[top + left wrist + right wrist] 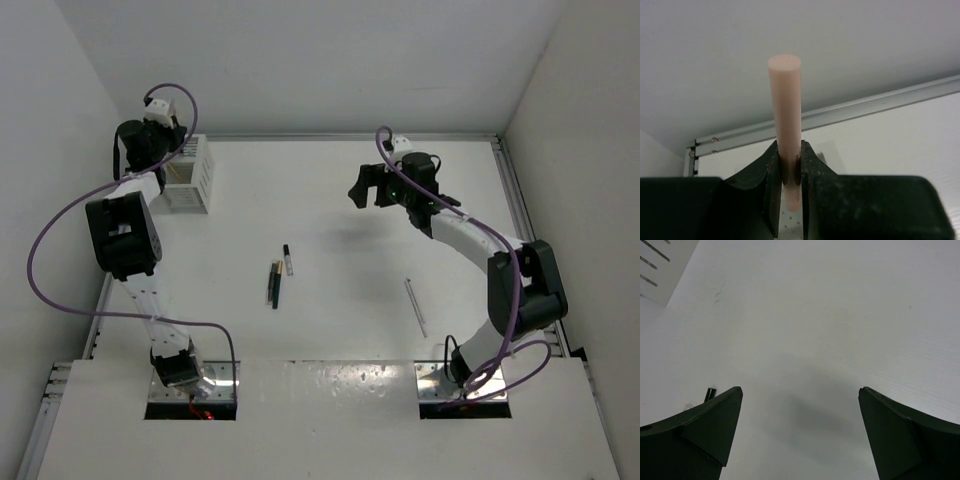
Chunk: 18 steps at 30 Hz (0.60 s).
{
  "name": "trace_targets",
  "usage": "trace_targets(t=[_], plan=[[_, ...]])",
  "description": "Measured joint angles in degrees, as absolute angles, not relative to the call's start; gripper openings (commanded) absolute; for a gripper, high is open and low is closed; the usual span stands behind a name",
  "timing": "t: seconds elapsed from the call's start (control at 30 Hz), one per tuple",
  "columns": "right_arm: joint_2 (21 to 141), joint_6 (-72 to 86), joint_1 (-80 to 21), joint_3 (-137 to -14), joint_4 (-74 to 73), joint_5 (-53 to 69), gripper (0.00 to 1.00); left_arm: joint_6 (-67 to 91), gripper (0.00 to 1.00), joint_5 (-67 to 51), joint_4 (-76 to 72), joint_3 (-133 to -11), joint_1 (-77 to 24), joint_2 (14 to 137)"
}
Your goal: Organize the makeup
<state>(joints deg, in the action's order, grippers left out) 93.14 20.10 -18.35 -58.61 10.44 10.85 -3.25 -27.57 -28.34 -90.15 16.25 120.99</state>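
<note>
Left hand (789,155): at the far left of the bench (340,210), by the far corner of the slatted box (190,178). It is clamped tight on a peach stick (785,100), gripped near one end. The stick's long axis runs across the fingers, and its flat free end points up above them.

Right hand (365,185): over bare bench, far and right of centre. Its fingers are spread wide with nothing between them.

On the bench, mid-left: a black-and-white stick (288,260) with its long axis near-to-far. Just near and left of it is a pair of dark sticks (274,284), side by side on the same near-to-far line. I cannot tell whether the pair touch.

Well apart, to the right: a thin clear stick (415,305), also near-to-far, its near end slanted a little right.
</note>
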Motion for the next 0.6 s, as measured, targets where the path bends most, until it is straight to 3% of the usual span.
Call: trace_targets(t=[0.03,0.13,0.27,0.6], plan=[[92.9,19.7,-18.3,-58.6,9.7,10.5,1.0,-3.2,0.32,-28.0,-28.9,-88.9,16.4,121.0],[91.9,18.4,-18.4,-58.5,7.0,9.6,1.0,-3.5,0.38,-29.4,-29.3,-86.2,16.9,121.0],[89.2,16.7,-18.7,-57.4,4.1,8.0,1.0,-3.7,0.62,-30.7,-28.9,-85.8,17.0,121.2],[81.7,13.2,-21.4,-52.4,-0.3,2.6,1.0,-1.8,0.63,-34.2,-24.1,-91.4,18.6,119.9]])
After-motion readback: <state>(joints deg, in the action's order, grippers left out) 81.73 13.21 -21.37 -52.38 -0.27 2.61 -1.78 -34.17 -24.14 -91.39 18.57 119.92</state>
